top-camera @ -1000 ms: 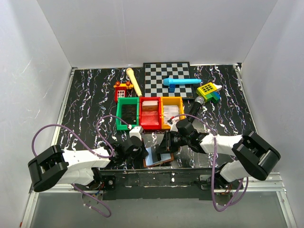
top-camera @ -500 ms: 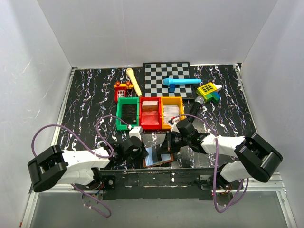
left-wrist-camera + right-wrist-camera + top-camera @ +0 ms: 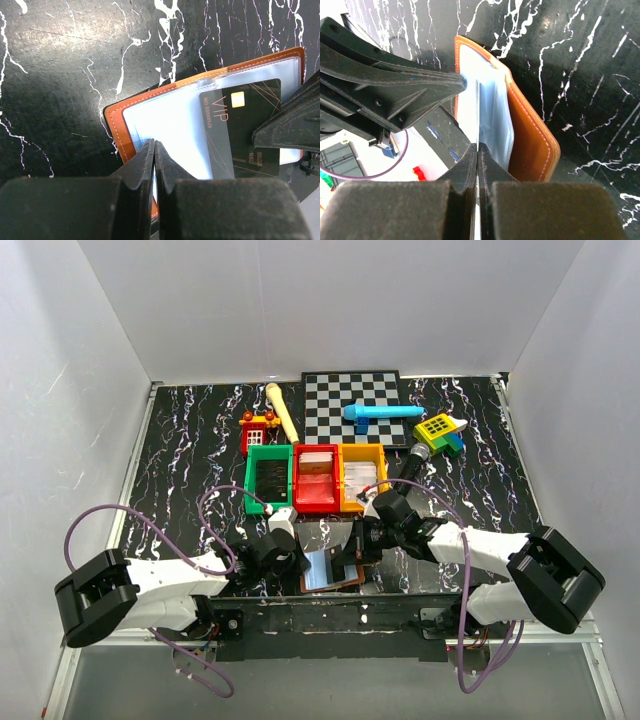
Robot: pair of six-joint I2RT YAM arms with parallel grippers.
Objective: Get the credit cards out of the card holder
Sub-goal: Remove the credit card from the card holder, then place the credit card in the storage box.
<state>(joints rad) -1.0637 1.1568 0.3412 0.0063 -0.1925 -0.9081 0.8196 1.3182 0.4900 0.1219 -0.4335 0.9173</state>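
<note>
The card holder [image 3: 335,575] lies open near the table's front edge, brown with pale blue inner panels. In the left wrist view its brown rim [image 3: 116,125] frames a clear sleeve, and a black VIP card [image 3: 250,130] sticks partly out of it. My left gripper [image 3: 298,562] is shut on the holder's left edge [image 3: 155,150]. My right gripper [image 3: 352,546] is shut on the black card, seen edge-on in the right wrist view [image 3: 478,115], beside the holder's brown cover [image 3: 532,145].
Green [image 3: 268,480], red [image 3: 316,478] and orange [image 3: 362,472] bins stand in a row just behind the grippers. Further back are a checkerboard [image 3: 352,405], a blue toy [image 3: 380,414], a red toy house [image 3: 259,430], a wooden stick [image 3: 283,410] and a yellow-green block toy [image 3: 438,430].
The right arm has shifted slightly to the right with the card. More of the holder's pale blue panel shows. The left gripper has stayed on the holder.
</note>
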